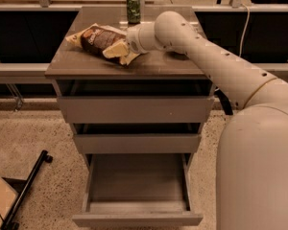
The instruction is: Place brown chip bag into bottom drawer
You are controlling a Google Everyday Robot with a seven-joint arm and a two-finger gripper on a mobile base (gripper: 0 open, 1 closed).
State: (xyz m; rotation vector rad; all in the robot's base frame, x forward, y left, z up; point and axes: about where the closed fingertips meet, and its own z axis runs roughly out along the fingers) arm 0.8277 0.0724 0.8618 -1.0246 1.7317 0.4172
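The brown chip bag point(97, 37) lies on the left part of the cabinet top, dark brown in the middle with pale ends. My gripper point(121, 51) reaches in from the right and sits at the bag's right end, touching it. The bottom drawer point(137, 218) is pulled out towards me, and its inside shows nothing in it.
A green can point(133, 7) stands at the back of the cabinet top point(149, 66). The two upper drawers point(134, 110) are slightly ajar. My pale arm point(216, 66) crosses the right side. A black bar point(26, 190) lies on the speckled floor at the left.
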